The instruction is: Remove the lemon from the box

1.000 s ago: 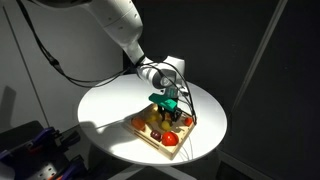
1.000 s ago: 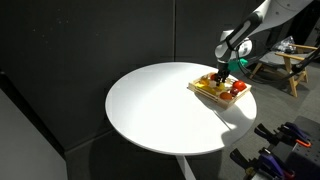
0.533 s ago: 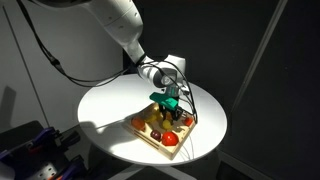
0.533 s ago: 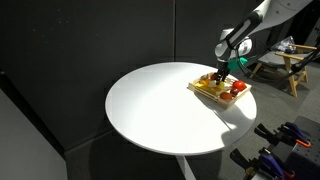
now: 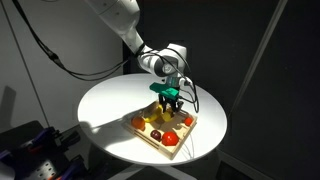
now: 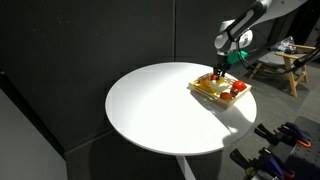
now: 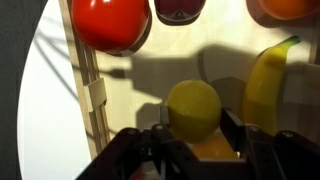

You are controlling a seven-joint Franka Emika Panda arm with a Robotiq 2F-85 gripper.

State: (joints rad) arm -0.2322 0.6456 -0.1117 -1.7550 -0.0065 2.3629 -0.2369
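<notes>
In the wrist view the lemon (image 7: 193, 105), round and dull yellow, sits between my two dark fingers (image 7: 234, 128). My gripper (image 7: 198, 120) is shut on it, and its shadow falls on the floor of the box below. The box (image 7: 88, 80) is a shallow light-wood tray with a low rim. In both exterior views the gripper (image 5: 168, 98) (image 6: 222, 71) hangs a little above the box (image 5: 147, 138) (image 6: 204, 92). The lemon can just be made out there.
Other fruit lies in the box: a red round fruit (image 7: 110, 22), a dark red one (image 7: 178, 8), an orange (image 7: 285, 8) and a banana (image 7: 262, 85). The box stands near the edge of a round white table (image 5: 110, 110) (image 6: 160, 110).
The arm has risen, lifting the gripper with the lemon up from among the fruit to a little above the box. The fruit in the box has not moved.
</notes>
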